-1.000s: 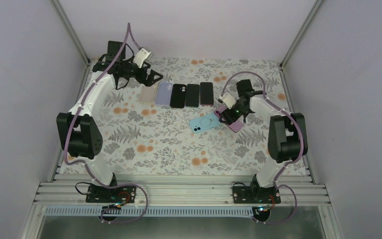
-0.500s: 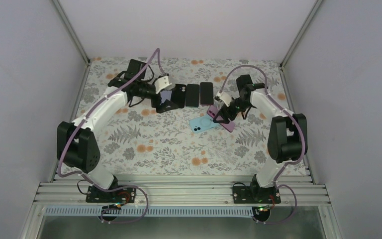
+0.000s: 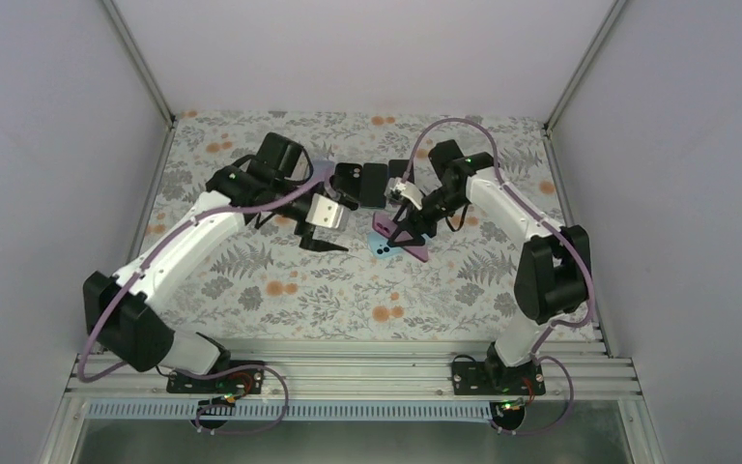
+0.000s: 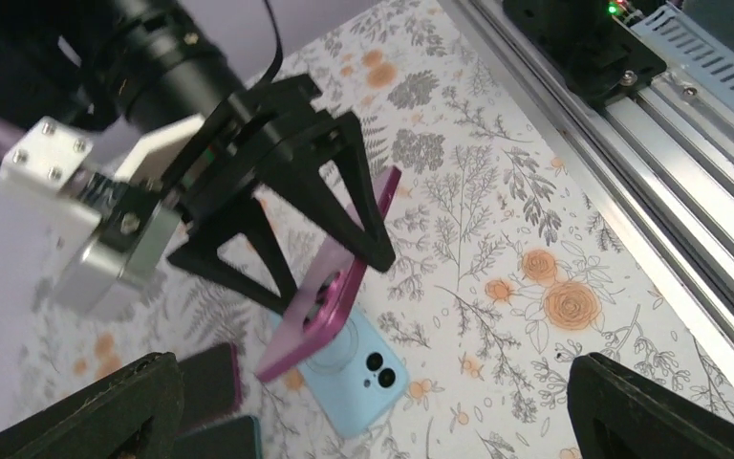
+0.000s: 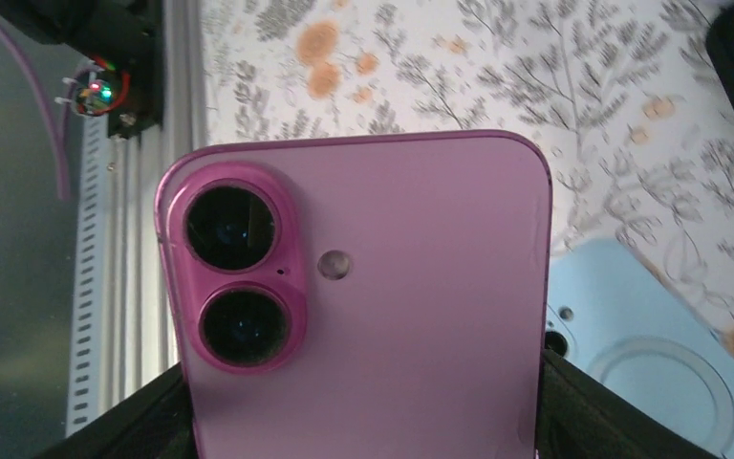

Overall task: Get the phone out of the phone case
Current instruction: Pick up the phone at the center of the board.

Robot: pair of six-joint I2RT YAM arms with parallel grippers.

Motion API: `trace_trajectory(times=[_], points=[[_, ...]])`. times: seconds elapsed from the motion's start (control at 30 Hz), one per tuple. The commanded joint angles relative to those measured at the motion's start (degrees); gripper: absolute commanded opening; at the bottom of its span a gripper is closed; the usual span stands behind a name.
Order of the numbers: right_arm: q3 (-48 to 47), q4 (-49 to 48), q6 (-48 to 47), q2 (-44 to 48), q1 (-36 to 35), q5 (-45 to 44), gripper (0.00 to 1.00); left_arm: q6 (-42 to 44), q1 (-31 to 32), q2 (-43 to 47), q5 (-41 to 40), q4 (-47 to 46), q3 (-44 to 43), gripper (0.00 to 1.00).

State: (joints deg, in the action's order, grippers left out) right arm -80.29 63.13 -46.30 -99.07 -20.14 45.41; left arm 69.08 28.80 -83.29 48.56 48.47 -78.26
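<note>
Holding a pink phone [image 4: 311, 320] in the right gripper [image 4: 330, 268], pinched across its long edges and tilted steeply in the air, low corner well above a light blue phone [image 4: 363, 368] lying flat on the flowered table [image 3: 280, 290]. Hard to say from these views whether a thin pink case wraps the held phone; seemingly a slightly raised rim around the two lenses. Hovering close by with the left gripper [image 3: 333, 227], spread wide and empty, facing the pink phone. Probably light but rigid, and slick on the flat back and screen, so prone to slipping and cracking if dropped. Best taken by the side edges, never the faces. For a soft case, likely peeling at a corner near the camera and pushing the phone through from behind while clamping the opposite end.
</note>
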Motion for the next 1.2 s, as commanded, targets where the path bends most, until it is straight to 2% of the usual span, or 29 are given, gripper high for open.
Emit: trace_trajectory(times=[0.0,0.33,0.53,0.67,0.83,0.9,0.97,1.1,1.17], points=[[-2.9,2.8,-1.5,3.3,-3.0,6.8,0.36,7.6,2.5,3.0,-2.2,-4.8,2.2,1.00],[-5.0,5.0,-1.6,6.8,-7.5,10.1,0.36,14.4,8.2,5.3,-9.3,-8.8,6.7,0.78],[-4.7,5.6,-1.9,8.3,-9.7,10.9,0.35,14.0,8.9,5.0,-10.3,-10.4,6.6,0.64],[-4.0,6.3,-3.1,8.6,-10.2,11.9,0.34,12.9,9.1,5.0,-8.8,-8.8,5.9,0.44],[-1.6,8.8,-6.5,7.4,-10.2,14.5,0.34,11.5,9.1,2.2,-4.5,0.9,1.3,0.18],[-1.7,9.7,-7.5,7.3,-10.2,15.0,0.39,11.3,9.1,1.5,-4.0,3.3,0.4,0.08],[-2.0,9.6,-7.6,8.0,-9.9,14.4,0.50,10.0,8.9,0.7,-3.9,5.2,-0.8,0.03],[-1.9,7.4,-6.5,10.7,-8.2,11.7,0.68,6.7,8.1,-2.7,-1.4,11.8,-5.7,0.02],[-0.9,5.3,-5.3,12.2,-7.6,9.6,0.72,4.4,7.6,-5.0,0.5,15.5,-9.0,0.02]])
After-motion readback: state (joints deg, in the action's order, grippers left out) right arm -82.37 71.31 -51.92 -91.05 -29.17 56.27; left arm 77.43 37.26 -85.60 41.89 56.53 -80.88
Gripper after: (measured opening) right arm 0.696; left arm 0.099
